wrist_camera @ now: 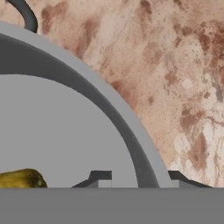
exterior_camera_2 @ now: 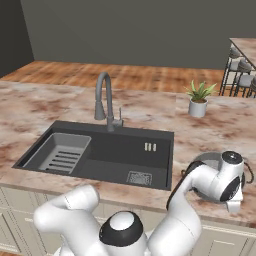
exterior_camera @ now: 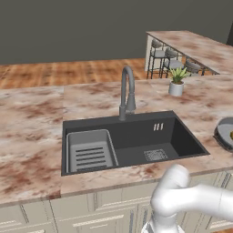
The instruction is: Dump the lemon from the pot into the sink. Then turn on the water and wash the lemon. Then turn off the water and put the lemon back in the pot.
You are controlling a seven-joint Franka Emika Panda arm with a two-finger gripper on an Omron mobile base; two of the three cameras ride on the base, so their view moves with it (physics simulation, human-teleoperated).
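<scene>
Your claw (wrist_camera: 138, 178) sits low over the pot's rim, one dark fingertip (wrist_camera: 100, 176) inside the wall and the other outside it above the desk. The jaws stand partly apart with the rim between them; whether they are actually pressing on the metal you cannot tell from here.

Look at the lemon (wrist_camera: 22, 179): it lies on the pot's flat floor at about 8 o'clock in the hand view, a dull yellow lump partly cut off at the bottom. The pot (wrist_camera: 61, 131) is shallow and grey, its curved wall sweeping from 10 o'clock down to 5 o'clock, with a dark loop handle (wrist_camera: 24, 15) at 11 o'clock.

From the right base view, the pot (exterior_camera_2: 210, 162) rests on the marbled desk (exterior_camera_2: 45, 107) just beside the sink's right edge, with the arm's wrist bent down over it. The sink (exterior_camera_2: 115, 155) is a dark basin with a ribbed rack (exterior_camera_2: 62, 152) at its left end and a square drain grate (exterior_camera_2: 139, 178). A tall arched faucet (exterior_camera_2: 105, 97) stands behind it. A small potted plant (exterior_camera_2: 198, 100) sits further back on the desk.
</scene>
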